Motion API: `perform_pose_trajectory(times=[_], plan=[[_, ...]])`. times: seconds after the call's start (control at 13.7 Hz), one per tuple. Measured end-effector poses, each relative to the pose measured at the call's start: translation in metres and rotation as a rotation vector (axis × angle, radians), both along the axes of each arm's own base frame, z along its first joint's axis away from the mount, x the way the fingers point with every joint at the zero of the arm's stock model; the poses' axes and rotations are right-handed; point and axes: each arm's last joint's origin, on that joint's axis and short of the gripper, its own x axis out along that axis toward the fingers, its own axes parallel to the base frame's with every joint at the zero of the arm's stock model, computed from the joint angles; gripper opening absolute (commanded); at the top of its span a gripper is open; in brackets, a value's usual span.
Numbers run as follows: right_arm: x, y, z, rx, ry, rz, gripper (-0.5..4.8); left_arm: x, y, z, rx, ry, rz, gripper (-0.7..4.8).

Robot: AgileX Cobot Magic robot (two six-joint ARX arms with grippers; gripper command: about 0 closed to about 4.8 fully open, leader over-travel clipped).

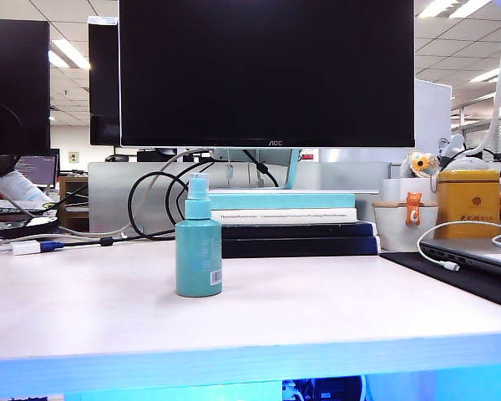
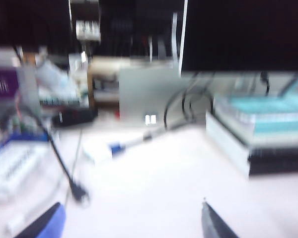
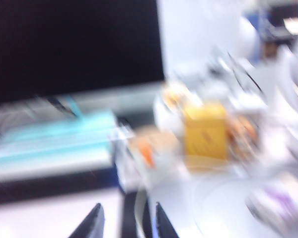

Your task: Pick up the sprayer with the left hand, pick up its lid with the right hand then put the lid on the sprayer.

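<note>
One large monitor (image 1: 267, 71) stands at the back of the table (image 1: 334, 301), and the letters AOC are on its lower frame. Under it lies one stack of four books (image 1: 288, 220); the print on the spines is too small to read. One yellow tin (image 1: 468, 203) has marks I cannot read. One sprayer (image 1: 198, 245) stands upright near the middle of the table with a barcode label, and one clear lid (image 1: 199, 179) sits on its nozzle. The left gripper (image 2: 131, 223) has wide jaws and holds nothing. The right gripper (image 3: 124, 224) has narrow, empty jaws.
</note>
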Motion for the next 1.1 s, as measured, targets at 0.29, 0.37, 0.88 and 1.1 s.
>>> perform_pose_trajectory(times=[0.29, 0.37, 0.88, 1.1], plan=[[0.001, -0.001, -0.022, -0.039, 0.187, -0.039, 0.30, -0.001, 0.000, -0.003, -0.003, 0.020, 0.010, 2.68], [0.001, -0.001, -0.030, -0.042, 0.211, -0.039, -0.01, -0.004, 0.000, -0.002, 0.003, 0.004, 0.019, 2.26], [-0.007, -0.003, -0.038, -0.071, 0.115, -0.039, -0.01, -0.012, 0.001, -0.022, 0.046, 0.090, 0.090, -0.16], [-0.007, -0.003, -0.050, -0.096, 0.219, -0.041, -0.01, -0.013, 0.000, -0.033, 0.073, 0.184, 0.051, -0.06]])
